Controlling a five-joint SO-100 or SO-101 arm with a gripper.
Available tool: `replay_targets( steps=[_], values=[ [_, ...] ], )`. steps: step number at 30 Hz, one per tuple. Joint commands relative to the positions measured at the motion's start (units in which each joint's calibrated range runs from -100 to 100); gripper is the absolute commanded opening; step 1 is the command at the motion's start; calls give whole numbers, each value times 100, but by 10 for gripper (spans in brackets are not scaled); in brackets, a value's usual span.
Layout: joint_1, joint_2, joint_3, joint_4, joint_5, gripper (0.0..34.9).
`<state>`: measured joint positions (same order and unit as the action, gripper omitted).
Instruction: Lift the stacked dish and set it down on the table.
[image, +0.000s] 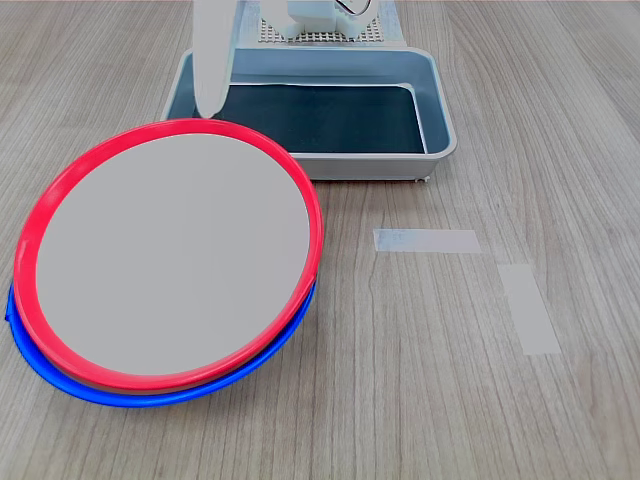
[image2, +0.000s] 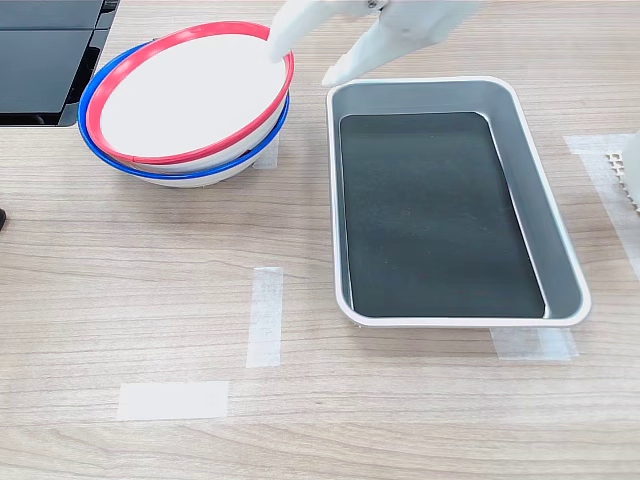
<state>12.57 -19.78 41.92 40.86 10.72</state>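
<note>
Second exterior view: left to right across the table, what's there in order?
Black panel at the edge → blue-rimmed plate with the red-rimmed plate stacked on it → gripper, jaws open by the red rim → grey tray → white mesh piece at the right edge.

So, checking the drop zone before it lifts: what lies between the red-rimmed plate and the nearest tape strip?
Only bare table in both exterior views: between the red-rimmed plate and the nearest tape strip is plain wood grain, apart from the blue-rimmed plate under it.
</note>
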Motion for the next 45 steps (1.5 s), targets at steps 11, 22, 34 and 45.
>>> replay_targets(
  steps=[11, 22, 34, 45],
  values=[
    [245, 1249, -1284, -277, -59, 174],
    [235, 1726, -1757, -450, -190, 108],
    [207, 1794, -1894, -384, -132, 2],
    [-132, 1010, -2504, 532, -181, 1]
  ],
)
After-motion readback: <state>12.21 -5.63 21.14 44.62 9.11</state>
